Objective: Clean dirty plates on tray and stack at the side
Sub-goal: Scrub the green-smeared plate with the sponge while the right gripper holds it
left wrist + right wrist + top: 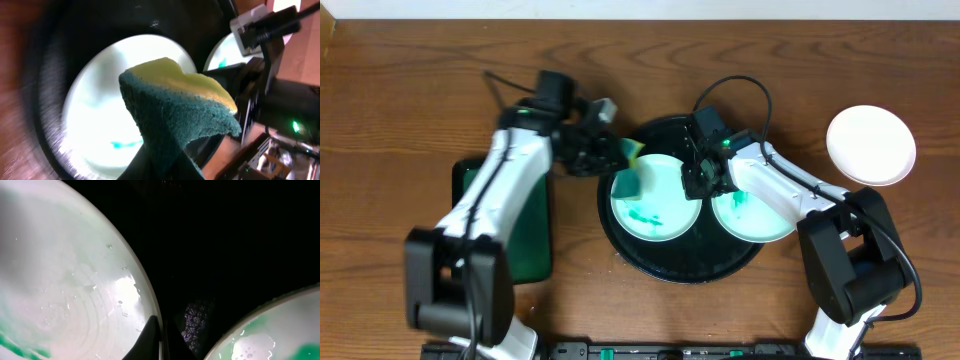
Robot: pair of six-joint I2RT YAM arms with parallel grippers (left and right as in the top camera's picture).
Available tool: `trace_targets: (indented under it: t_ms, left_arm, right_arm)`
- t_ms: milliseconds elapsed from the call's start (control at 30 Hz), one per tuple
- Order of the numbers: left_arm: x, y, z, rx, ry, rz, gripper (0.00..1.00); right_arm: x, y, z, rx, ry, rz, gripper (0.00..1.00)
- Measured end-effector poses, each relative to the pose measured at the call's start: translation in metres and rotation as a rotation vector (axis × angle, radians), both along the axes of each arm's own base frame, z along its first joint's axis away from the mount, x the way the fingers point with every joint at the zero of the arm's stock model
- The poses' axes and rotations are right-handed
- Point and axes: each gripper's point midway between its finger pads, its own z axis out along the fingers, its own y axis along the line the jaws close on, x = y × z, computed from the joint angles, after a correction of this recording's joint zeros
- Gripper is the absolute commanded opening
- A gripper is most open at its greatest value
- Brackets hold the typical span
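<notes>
The large round black tray (685, 262) holds two pale-mint plates. The left plate (655, 215) has green smears; it also shows in the left wrist view (95, 110) and the right wrist view (65, 270). My left gripper (610, 158) is shut on a yellow and teal sponge (628, 178), held over this plate's far left edge; the sponge is in the middle of the left wrist view (175, 110). My right gripper (696, 185) is shut on the left plate's right rim (160, 337). The right plate (755, 215) has a green smear. A clean white plate (871, 146) lies on the table at the right.
A rectangular green tray (520, 235) lies on the table at the left, under my left arm. The right plate (270, 330) sits close beside my right gripper, with a strip of black tray (225, 240) between the two plates.
</notes>
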Motion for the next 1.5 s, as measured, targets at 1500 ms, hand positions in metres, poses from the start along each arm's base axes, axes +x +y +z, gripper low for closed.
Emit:
trace_targets:
  t_ms: [1500]
  left_arm:
    - [-0.021,-0.018,-0.106,0.371,0.241,0.046,0.07]
  right_arm:
    - [0.001,0.0,-0.001,-0.002,-0.003,-0.001,0.01]
